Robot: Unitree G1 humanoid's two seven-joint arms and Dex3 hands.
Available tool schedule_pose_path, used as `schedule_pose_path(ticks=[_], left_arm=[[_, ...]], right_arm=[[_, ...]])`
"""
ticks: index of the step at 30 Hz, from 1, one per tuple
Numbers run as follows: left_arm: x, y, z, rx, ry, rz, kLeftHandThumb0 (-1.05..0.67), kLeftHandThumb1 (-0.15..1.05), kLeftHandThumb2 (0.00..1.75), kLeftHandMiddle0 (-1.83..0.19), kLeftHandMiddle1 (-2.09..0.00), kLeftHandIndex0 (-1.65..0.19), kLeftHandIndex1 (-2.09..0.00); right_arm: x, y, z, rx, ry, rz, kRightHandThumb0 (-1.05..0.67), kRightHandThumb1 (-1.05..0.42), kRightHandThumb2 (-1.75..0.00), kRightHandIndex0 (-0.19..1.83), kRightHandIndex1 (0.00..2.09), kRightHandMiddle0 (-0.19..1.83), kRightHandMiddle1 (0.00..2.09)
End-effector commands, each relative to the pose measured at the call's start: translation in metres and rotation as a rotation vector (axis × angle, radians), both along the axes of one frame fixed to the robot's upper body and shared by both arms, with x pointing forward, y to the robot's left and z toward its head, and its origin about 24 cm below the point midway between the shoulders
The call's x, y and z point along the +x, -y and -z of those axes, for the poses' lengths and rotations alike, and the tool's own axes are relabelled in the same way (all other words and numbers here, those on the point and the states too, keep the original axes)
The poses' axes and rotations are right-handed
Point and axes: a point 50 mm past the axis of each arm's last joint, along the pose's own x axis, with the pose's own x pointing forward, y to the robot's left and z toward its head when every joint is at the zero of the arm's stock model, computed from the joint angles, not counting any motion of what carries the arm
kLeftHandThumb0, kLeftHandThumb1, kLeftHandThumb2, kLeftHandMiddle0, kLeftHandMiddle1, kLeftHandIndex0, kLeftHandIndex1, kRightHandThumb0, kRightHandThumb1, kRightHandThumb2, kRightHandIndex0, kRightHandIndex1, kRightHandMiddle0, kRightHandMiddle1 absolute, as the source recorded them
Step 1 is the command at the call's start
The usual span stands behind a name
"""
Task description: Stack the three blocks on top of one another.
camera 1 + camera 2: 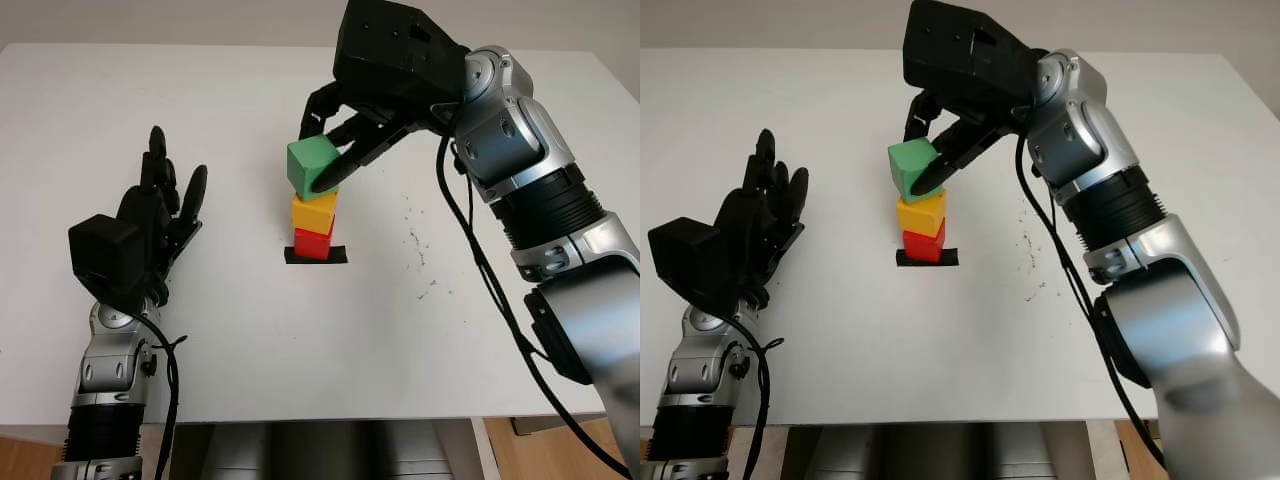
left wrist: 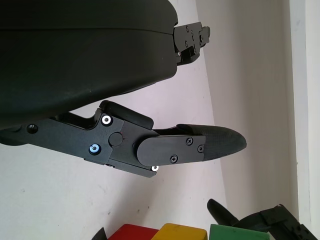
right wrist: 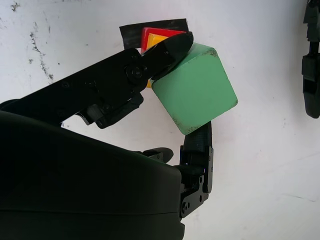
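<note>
A red block (image 1: pixel 313 243) sits on a black tape mark (image 1: pixel 315 256) mid-table, with a yellow block (image 1: pixel 314 211) stacked on it. My right hand (image 1: pixel 335 150) is shut on a green block (image 1: pixel 312 164), holding it tilted just above the yellow block; whether they touch I cannot tell. In the right wrist view the green block (image 3: pixel 194 95) is pinched between fingers (image 3: pixel 165 55), with the red and yellow blocks partly hidden behind. My left hand (image 1: pixel 165 215) is open above the table at the left, apart from the stack.
The white table (image 1: pixel 220 330) carries faint dark scuff marks (image 1: pixel 418 252) right of the stack. Its front edge runs along the bottom of the head views, and a wall rises behind its far edge.
</note>
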Motion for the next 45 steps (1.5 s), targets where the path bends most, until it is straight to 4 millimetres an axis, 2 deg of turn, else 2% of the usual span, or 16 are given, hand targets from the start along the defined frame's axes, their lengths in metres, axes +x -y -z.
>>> schedule_pose_path(ticks=[1, 10, 21, 24, 28, 30, 34, 40, 45], left_arm=[[-0.001, -0.002, -0.004, 0.004, 0.023, 0.001, -0.7, 1.05, 0.43, 0.19, -0.04, 0.17, -0.05], [-0.001, -0.003, -0.005, 0.014, 0.023, 0.003, -0.71, 1.05, 0.42, 0.19, -0.04, 0.18, -0.05], [0.0, -0.003, -0.005, 0.024, 0.02, 0.007, -0.7, 1.05, 0.44, 0.19, -0.04, 0.19, -0.05], [0.0, -0.003, -0.005, 0.029, 0.016, 0.009, -0.7, 1.05, 0.45, 0.19, -0.03, 0.19, -0.05], [0.0, -0.003, -0.005, 0.025, 0.017, 0.005, -0.71, 1.05, 0.45, 0.19, -0.02, 0.19, -0.04], [0.0, -0.003, -0.005, 0.023, 0.017, 0.0, -0.71, 1.05, 0.44, 0.19, -0.03, 0.18, -0.04], [-0.001, -0.003, -0.005, 0.021, 0.014, -0.002, -0.71, 1.05, 0.43, 0.19, -0.04, 0.17, -0.05], [-0.002, -0.004, -0.003, 0.02, 0.008, -0.001, -0.71, 1.05, 0.43, 0.19, -0.04, 0.17, -0.05], [-0.002, -0.004, -0.003, 0.026, 0.005, 0.005, -0.71, 1.05, 0.45, 0.19, -0.04, 0.18, -0.05]], right_arm=[[-0.001, 0.001, 0.002, -0.008, 0.0, -0.001, -0.42, -0.99, -0.05, 0.41, 0.06, 0.29, 1.68], [-0.002, 0.0, 0.005, -0.052, 0.003, -0.014, -0.44, -1.0, -0.06, 0.39, 0.04, 0.25, 1.62], [-0.001, 0.001, 0.007, -0.017, -0.014, -0.024, -0.47, -0.99, -0.05, 0.32, 0.02, 0.18, 1.64], [-0.002, 0.002, 0.006, -0.01, -0.009, -0.051, -0.55, -0.95, -0.05, 0.15, 0.01, -0.05, 1.23], [-0.005, 0.004, 0.003, -0.004, 0.009, -0.092, -0.69, -0.93, -0.05, -0.1, 0.01, -0.12, 0.3], [-0.006, 0.006, 0.001, 0.01, 0.01, -0.107, -0.75, -0.92, -0.05, -0.17, 0.0, -0.18, 0.07], [-0.015, 0.011, -0.01, 0.023, 0.056, -0.141, -0.8, -0.92, -0.05, -0.19, 0.0, -0.19, 0.0], [-0.028, 0.02, -0.023, 0.029, 0.201, -0.178, -0.95, -0.93, -0.06, -0.19, 0.0, -0.19, 0.0], [-0.033, 0.029, -0.03, 0.05, 0.238, -0.196, -1.0, -0.95, -0.06, -0.19, 0.0, -0.19, 0.0]])
